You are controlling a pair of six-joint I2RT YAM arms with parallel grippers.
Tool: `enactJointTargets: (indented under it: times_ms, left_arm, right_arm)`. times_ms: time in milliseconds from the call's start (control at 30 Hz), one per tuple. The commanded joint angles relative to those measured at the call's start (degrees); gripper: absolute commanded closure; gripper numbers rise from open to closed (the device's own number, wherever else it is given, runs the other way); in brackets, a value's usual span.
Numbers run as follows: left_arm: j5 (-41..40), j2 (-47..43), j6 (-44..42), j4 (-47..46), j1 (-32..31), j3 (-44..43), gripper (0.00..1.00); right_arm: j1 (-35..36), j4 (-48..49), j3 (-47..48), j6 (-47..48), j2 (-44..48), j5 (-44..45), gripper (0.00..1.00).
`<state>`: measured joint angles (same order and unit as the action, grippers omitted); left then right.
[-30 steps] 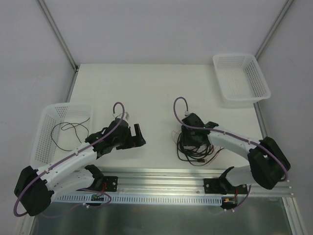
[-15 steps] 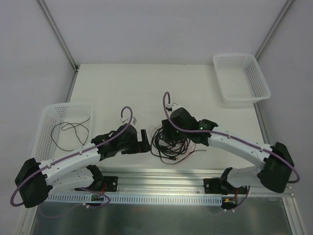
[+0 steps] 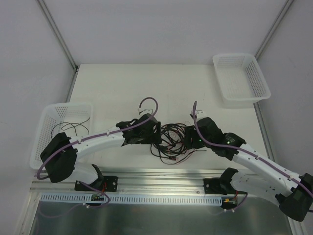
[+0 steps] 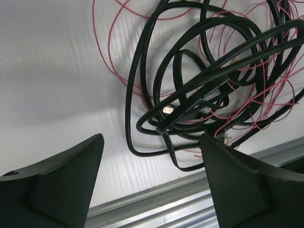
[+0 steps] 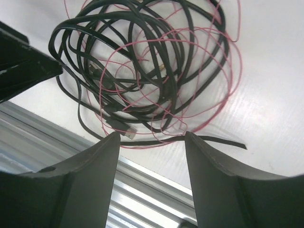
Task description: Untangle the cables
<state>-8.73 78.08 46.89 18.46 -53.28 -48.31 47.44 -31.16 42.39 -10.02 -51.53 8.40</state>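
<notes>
The cables (image 3: 172, 143) lie in one tangled heap near the table's front edge: several looped black ones and a fine red wire. My left gripper (image 3: 157, 139) stands at the heap's left side, my right gripper (image 3: 188, 140) at its right side. In the left wrist view the left gripper (image 4: 152, 140) is open, and a black loop of the cables (image 4: 190, 90) lies on the table between its fingertips. The right gripper (image 5: 152, 137) is open too, above the near rim of the cables (image 5: 142, 71). A small plug end (image 5: 124, 131) lies by its left fingertip.
A white basket (image 3: 43, 139) at the left holds a thin black wire (image 3: 73, 128). Another white basket (image 3: 242, 81) sits at the far right corner. A metal rail (image 3: 161, 175) runs along the table's near edge, just below the heap.
The right gripper dragged the heap leftward to the middle, then drew back to its right side and opened wider. The left arm swung right, up to the heap.
</notes>
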Motion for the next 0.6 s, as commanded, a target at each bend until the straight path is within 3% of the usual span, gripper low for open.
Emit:
enactJointTargets:
  times_ms: [0, 300, 433, 467, 567]
  left_arm:
    - [-3.22, 2.68, -2.25, -0.18, -0.25, -3.27, 0.17]
    - [-2.34, 10.42, -3.74, -0.26, -0.34, -6.88, 0.47]
    - [-2.25, 11.74, -4.09, -0.35, -0.34, -6.79, 0.62]
    - [-2.08, 12.09, -4.00, -0.87, -0.25, -6.71, 0.72]
    - [-1.90, 12.62, -4.09, -1.93, -0.25, -6.35, 0.79]
  right_arm:
    - [0.02, 7.30, -2.04, -3.50, 0.82, -3.48, 0.40]
    - [0.02, 28.66, -8.99, -18.00, -8.84, -4.89, 0.47]
    - [1.07, 34.49, -8.47, -19.42, -14.38, -2.88, 0.48]
    - [2.03, 35.11, -8.20, -19.33, -15.26, -1.39, 0.48]
    - [2.57, 37.13, -7.06, -20.21, -18.95, -0.41, 0.48]
